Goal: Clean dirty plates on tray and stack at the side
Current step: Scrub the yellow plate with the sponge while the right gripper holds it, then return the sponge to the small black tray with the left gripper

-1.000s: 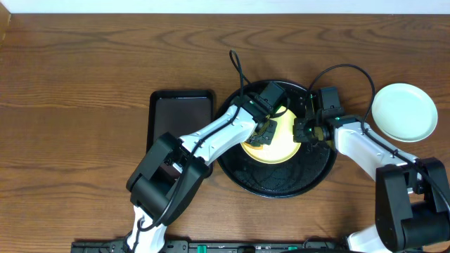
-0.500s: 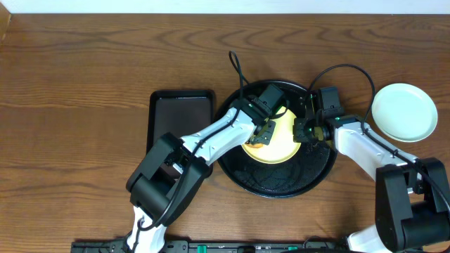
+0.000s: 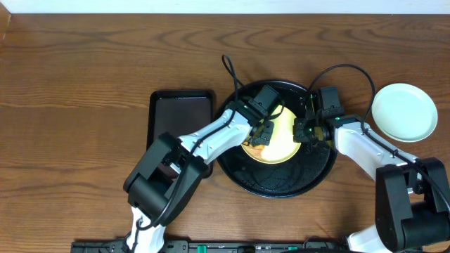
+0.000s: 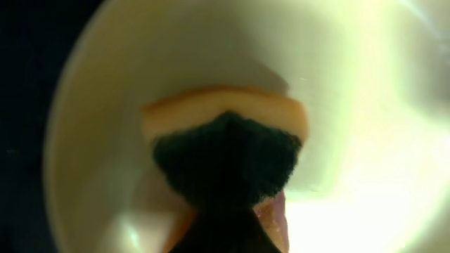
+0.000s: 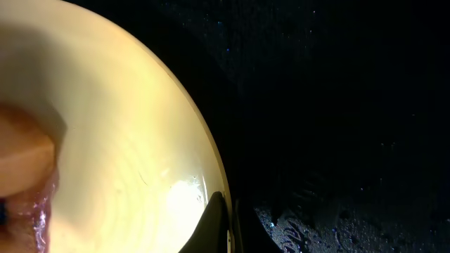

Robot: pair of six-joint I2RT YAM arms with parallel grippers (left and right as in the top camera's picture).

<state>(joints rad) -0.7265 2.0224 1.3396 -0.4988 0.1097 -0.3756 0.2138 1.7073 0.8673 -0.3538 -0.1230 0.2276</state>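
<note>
— Left gripper (image 3: 263,131) first: how far open?
— Closed to the width of a sponge (image 4: 225,112), orange with a dark scrubbing face. Pressing it down into the yellow plate (image 3: 283,144).
— And the right gripper (image 3: 306,132)?
— Nearly shut, fingertips (image 5: 213,221) pinched on the right rim of that same plate.
— Whereabouts of the plate?
— Inside the round black tray (image 3: 274,191), toward its upper half, between the two grippers.
— Any dirt to be seen?
— Only a reddish patch (image 4: 278,214) at the sponge's lower edge. Smear or sponge, impossible to tell.
— Other plates?
— Just a pale mint plate (image 3: 404,112) on the bare table (image 3: 84,84), right of the tray and apart from both grippers. Single or stacked, impossible to tell from above.
— Left of the tray?
— Small rectangular black tray (image 3: 181,116), just beside the round one, partly under the left arm.
</note>
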